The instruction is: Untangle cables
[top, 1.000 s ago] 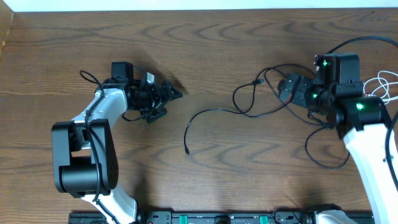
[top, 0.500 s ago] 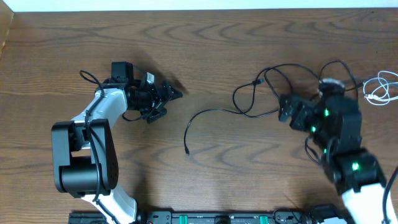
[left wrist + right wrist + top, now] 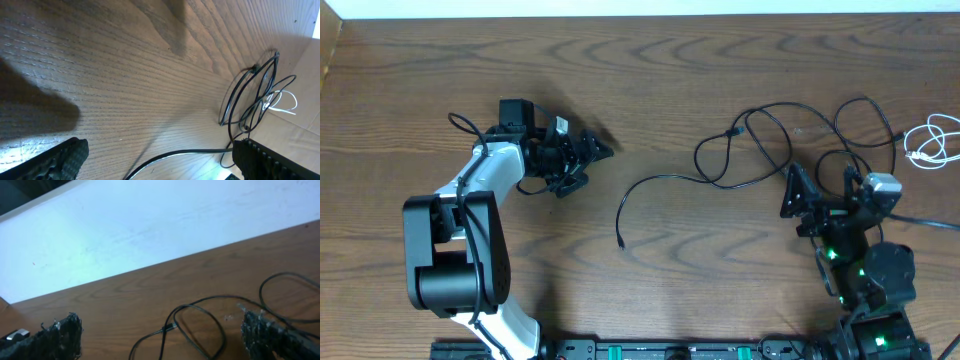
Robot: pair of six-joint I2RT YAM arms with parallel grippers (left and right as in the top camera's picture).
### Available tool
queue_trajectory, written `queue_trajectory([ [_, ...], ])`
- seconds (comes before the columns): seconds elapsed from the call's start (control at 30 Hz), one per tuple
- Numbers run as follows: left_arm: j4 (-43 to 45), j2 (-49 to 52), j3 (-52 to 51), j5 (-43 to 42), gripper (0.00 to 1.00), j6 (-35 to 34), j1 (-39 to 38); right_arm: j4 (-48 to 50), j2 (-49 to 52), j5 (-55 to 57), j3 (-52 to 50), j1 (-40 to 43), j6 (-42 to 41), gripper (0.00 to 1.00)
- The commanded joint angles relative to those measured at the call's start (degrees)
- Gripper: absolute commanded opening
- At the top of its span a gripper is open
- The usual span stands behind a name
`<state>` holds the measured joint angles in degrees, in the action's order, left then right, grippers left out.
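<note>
The black cable (image 3: pixel 670 179) is lying in loose loops across the right half of the desk (image 3: pixel 650 60). The white cable (image 3: pixel 920 154) is sitting apart at the right edge. Both look light, limp and thin, and are probably best pinched near a plug. The left hand (image 3: pixel 160 150) and right hand (image 3: pixel 160 325) are gaping, holding nothing.
</note>
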<state>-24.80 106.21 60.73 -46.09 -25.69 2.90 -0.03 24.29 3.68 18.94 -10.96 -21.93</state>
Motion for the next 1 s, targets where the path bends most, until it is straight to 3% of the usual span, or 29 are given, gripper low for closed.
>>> queue_trajectory([
  [0.0,0.1,-0.5,1.2,0.5,0.98,0.1,0.0,0.0,-3.0,0.9,-1.7,-0.2,2.3,0.99],
  [0.27,0.1,-0.5,1.2,0.5,0.98,0.1,0.0,2.3,-14.8,-0.8,-9.4,-0.1,0.7,0.99],
  [0.47,0.1,-0.5,1.2,0.5,0.98,0.1,0.0,12.7,-21.2,-8.4,-14.8,-0.1,18.6,0.99],
  [0.6,0.1,-0.5,1.2,0.5,0.98,0.1,0.0,19.6,-24.0,-8.7,-18.8,-0.1,24.0,0.99],
  [0.8,0.1,-0.5,1.2,0.5,0.98,0.1,0.0,18.1,-24.0,-8.3,-18.6,-0.1,26.0,0.99],
  [0.97,0.1,-0.5,1.2,0.5,0.98,0.1,0.0,8.4,-24.0,-6.6,-18.6,-0.1,26.5,0.99],
])
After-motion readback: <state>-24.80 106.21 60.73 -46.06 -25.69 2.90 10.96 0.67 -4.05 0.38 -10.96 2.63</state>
